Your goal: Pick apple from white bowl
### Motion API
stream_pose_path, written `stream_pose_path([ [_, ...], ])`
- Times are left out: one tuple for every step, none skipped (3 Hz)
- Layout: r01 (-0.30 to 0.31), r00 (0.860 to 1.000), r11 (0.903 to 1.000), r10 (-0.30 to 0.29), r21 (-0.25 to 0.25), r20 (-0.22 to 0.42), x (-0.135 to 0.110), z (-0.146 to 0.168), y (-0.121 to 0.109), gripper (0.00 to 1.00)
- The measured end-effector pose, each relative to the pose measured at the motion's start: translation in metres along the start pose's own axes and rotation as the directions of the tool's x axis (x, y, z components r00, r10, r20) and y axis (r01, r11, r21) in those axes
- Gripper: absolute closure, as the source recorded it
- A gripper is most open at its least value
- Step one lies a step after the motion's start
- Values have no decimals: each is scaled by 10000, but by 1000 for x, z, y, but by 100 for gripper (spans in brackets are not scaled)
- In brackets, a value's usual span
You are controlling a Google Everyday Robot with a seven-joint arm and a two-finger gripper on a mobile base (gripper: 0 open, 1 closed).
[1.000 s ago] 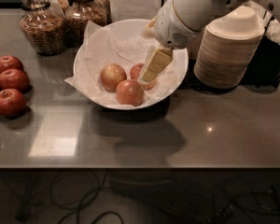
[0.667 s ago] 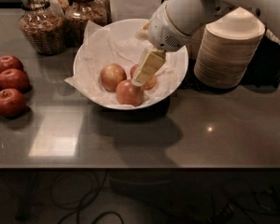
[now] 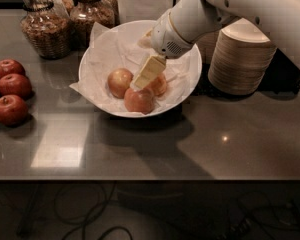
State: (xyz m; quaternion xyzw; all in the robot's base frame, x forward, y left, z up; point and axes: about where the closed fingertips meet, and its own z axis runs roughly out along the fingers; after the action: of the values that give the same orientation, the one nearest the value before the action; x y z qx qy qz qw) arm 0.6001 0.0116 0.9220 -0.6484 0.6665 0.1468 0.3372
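The white bowl (image 3: pixel 97 54), lined with crinkled white paper, stands at the middle back of the table. Three red-orange and yellow apples lie in it: a left one (image 3: pixel 119 81), a front one (image 3: pixel 140 102) and a right one (image 3: pixel 160 86). My gripper (image 3: pixel 141 81) reaches down into the bowl from the upper right. Its pale yellow tip hangs right over the apples, between the left and the right one and just above the front one. It hides part of the right apple.
Several darker red apples (image 3: pixel 10 109) lie at the table's left edge. Glass jars (image 3: pixel 40 31) stand behind the bowl to the left. A stack of beige paper bowls (image 3: pixel 245 59) stands right of the bowl, under my arm. The table's front edge (image 3: pixel 150 178) runs across below.
My gripper has moved left across the bowl, from over the right apple to between the apples. The apples and the bowl have not moved.
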Motion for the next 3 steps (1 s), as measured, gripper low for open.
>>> stream_pose_path([
  [-655,9973,9978,659,-117,324,1,14,-3,23],
  [-1043,9938,9944,1049,-164,362,3,26,-3,23],
  [-1288,9912,9912,1296,-288,266,4,39,-1,22],
])
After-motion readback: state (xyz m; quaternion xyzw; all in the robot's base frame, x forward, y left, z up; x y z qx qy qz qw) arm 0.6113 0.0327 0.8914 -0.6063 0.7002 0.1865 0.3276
